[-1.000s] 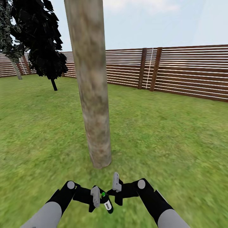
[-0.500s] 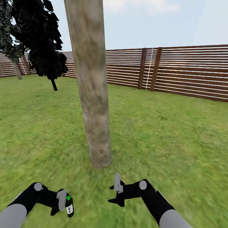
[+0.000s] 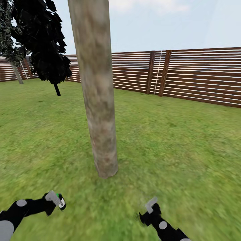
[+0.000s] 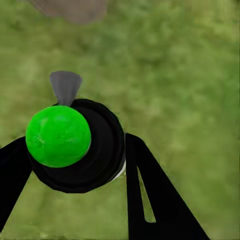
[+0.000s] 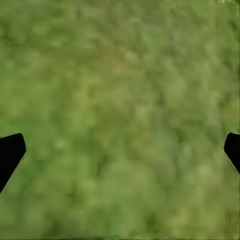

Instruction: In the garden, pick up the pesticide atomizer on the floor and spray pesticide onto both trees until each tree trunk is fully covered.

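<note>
Left arm low and stretched inward, left gripper [image 3: 56, 200] clamped on the atomizer [image 3: 61, 202], right arm low, right gripper [image 3: 149, 208] jaws spread wide

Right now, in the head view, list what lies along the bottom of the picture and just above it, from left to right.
Left pincer holding the atomizer → tree trunk base → right pincer, open over the lawn.

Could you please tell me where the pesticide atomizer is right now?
In the head view the pesticide atomizer is low on the left, held in the left claw above the lawn, left of the tree trunk.
</note>
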Available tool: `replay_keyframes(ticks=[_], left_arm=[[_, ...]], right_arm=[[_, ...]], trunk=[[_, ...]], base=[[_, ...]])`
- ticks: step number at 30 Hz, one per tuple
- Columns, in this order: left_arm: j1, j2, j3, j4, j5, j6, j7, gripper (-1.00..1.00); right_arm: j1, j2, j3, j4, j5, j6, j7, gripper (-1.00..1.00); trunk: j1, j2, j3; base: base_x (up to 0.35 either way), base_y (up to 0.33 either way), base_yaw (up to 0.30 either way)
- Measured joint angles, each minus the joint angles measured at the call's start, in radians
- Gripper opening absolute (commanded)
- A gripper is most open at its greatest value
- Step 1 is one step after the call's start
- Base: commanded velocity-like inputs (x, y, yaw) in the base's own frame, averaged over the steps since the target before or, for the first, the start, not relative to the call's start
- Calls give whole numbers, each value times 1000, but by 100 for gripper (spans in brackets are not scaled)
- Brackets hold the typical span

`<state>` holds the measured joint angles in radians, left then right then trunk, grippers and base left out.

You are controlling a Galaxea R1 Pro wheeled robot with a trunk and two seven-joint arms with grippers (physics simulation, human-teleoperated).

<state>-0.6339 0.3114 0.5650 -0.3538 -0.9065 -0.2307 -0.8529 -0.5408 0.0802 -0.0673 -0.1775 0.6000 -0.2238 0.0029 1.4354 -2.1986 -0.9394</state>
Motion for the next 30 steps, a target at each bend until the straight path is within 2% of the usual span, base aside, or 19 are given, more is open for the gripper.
replay_keyframes(ticks=[2,3,4,6,7,10,13,14,16,18,21,25,30], left_arm=[[0,-15,61,29,28,97,161,-100],[0,-31,75,35,34,136,249,-100],[0,-68,79,32,35,187,367,-100],[-1,-120,75,26,23,264,489,-100],[0,-133,77,25,25,299,519,-100],[-1,-147,87,31,42,336,551,-100],[-5,-160,88,31,94,372,556,-100],[-8,-173,83,29,121,443,555,-100],[-14,-193,78,25,138,527,548,-100],[-17,-209,76,24,144,553,546,-100],[-19,-247,75,22,144,573,552,-100],[-19,-260,75,-7,145,578,556,-100],[-19,-263,76,-14,145,577,557,-100]], right_arm=[[0,-2,-25,15,-19,-17,-129,100],[1,-3,-45,18,-50,-33,-179,100],[3,-4,-71,20,-112,-62,-223,100],[7,-6,-87,21,-191,-89,-250,100],[9,-7,-90,22,-211,-94,-254,100],[11,-10,-92,32,-229,-99,-253,100],[11,-25,-92,37,-232,-103,-252,100],[13,-43,-94,41,-234,-116,-251,100],[20,-57,-92,44,-235,-133,-250,100],[23,-59,-92,45,-234,-138,-250,100],[24,-61,-93,44,-234,-139,-252,100],[25,-62,-93,45,-233,-140,-254,100],[28,-62,-93,52,-234,-140,-255,100]], trunk=[[0,0,0],[0,0,0],[0,0,0],[0,0,0],[0,0,0],[0,0,0],[0,0,0],[0,0,0],[0,0,0],[0,0,0],[-1,0,0],[-1,0,0],[0,0,0]], base=[[0,0,0],[0,0,0],[0,0,0],[0,0,0],[0,0,0],[0,0,0],[0,0,0],[0,0,0],[0,0,0],[49,0,0],[265,-23,0],[294,-124,0],[171,-213,-109]])
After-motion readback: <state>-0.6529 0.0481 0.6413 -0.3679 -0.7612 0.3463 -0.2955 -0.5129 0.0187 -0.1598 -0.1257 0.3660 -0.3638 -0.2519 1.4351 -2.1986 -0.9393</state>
